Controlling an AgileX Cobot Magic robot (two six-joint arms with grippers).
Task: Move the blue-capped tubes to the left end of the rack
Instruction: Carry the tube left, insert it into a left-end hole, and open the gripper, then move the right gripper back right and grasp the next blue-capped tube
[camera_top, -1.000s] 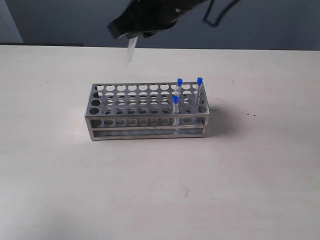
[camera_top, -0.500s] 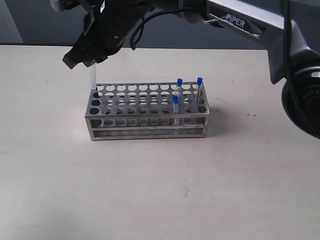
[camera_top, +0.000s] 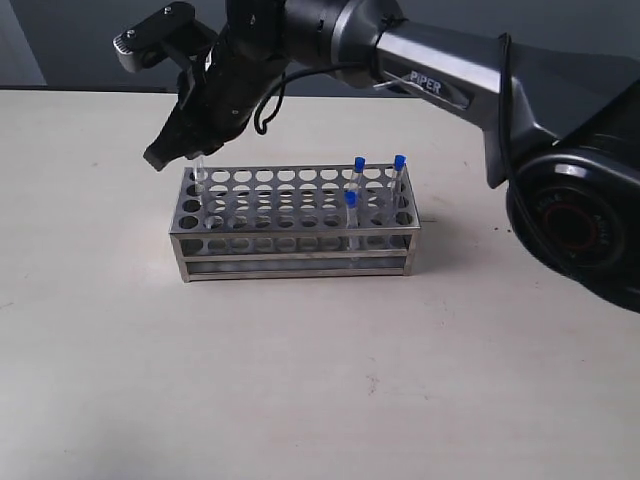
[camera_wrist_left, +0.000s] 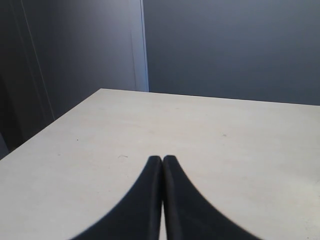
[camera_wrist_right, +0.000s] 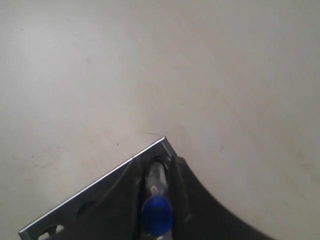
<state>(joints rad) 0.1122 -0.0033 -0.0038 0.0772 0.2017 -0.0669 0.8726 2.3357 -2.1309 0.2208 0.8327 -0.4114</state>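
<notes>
The steel rack (camera_top: 295, 222) stands mid-table. Three blue-capped tubes stand in its right part: two at the back (camera_top: 359, 164) (camera_top: 399, 161) and one nearer the front (camera_top: 351, 199). My right gripper (camera_top: 185, 150) reaches across to the rack's far left corner, shut on a fourth tube (camera_top: 199, 172) whose lower end is in the corner hole. The right wrist view shows that tube's blue cap (camera_wrist_right: 157, 212) between the fingers, above the rack corner (camera_wrist_right: 100, 190). My left gripper (camera_wrist_left: 162, 159) is shut on nothing over bare table, out of the exterior view.
The black right arm (camera_top: 440, 75) stretches over the table's back edge from its base (camera_top: 580, 220) at the right. The pale tabletop (camera_top: 320, 380) surrounds the rack. A dark wall (camera_wrist_left: 225, 45) stands behind the table.
My right gripper has carried the tube from above the back middle to the rack's left end and lowered it until its lower end entered the far left corner hole.
</notes>
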